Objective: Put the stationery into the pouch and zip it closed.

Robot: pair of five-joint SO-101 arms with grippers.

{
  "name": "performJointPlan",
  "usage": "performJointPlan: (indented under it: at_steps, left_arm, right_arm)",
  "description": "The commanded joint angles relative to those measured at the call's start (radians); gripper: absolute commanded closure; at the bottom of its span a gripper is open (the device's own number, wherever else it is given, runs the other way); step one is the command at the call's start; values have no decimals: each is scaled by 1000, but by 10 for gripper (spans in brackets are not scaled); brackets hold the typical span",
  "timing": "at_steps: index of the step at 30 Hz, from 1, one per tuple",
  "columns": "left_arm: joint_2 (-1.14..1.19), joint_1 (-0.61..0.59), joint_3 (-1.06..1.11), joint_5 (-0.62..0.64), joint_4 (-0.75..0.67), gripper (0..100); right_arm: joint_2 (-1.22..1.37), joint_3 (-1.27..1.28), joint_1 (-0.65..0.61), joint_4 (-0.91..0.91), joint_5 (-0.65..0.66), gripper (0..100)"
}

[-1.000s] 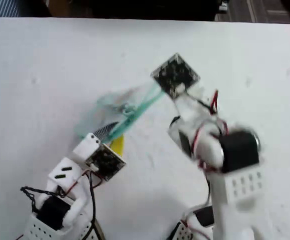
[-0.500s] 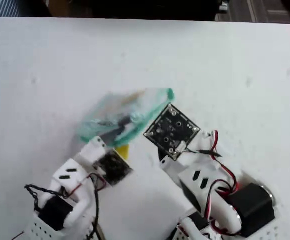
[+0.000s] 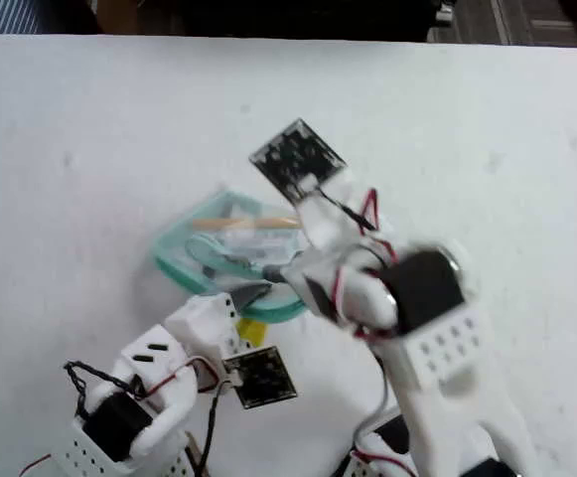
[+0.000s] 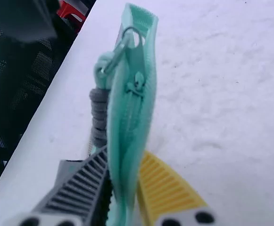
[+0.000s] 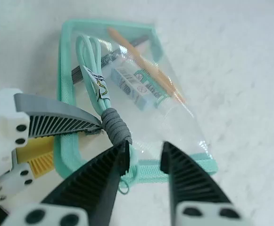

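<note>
A clear pouch (image 3: 197, 246) with mint trim is held up off the white table (image 3: 89, 119). Inside it are a wooden pencil (image 5: 146, 66), a white eraser (image 5: 133, 85) and a dark pen (image 5: 103, 59). My left gripper (image 3: 242, 300) is shut on the pouch's mint zip edge (image 4: 129, 117), pinched between its grey finger (image 5: 56, 123) and yellow finger (image 5: 37, 161). The zip's ring pull (image 4: 127, 36) and a grey-wrapped mint cord (image 5: 116, 126) sit at that edge. My right gripper (image 5: 145, 150) hovers open over the zip end, its black fingers straddling the edge beside the cord.
The right arm's body (image 3: 422, 308) reaches over the table's front right part. The left arm's base (image 3: 119, 417) sits at the front left. Bare white table surrounds the pouch, and its far edge (image 3: 288, 38) runs along the back.
The pouch, stretched and raised a second ago, is still held up, its clear face now turned upward. The right arm drew back toward its base, then came forward over the pouch again. The left gripper kept its hold.
</note>
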Motion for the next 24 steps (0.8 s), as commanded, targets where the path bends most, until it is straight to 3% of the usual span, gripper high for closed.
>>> performJointPlan:
  at_steps: [1,5,14,20,24]
  left_arm:
    - [-5,5,-11,-26,12,977]
    - [-5,-8,-11,-25,11,977]
    - [-5,-59,-17,-18,-11,977]
    - [-5,-65,-12,-17,-31,977]
    - [-5,-65,-14,-17,-31,977]
  right_arm:
    - [94,-48,-70,22,-40,759]
    - [145,-41,-147,25,-40,768]
    - [263,72,-107,25,-2,779]
    - [286,110,-124,25,123,988]
    - [288,104,-117,25,138,983]
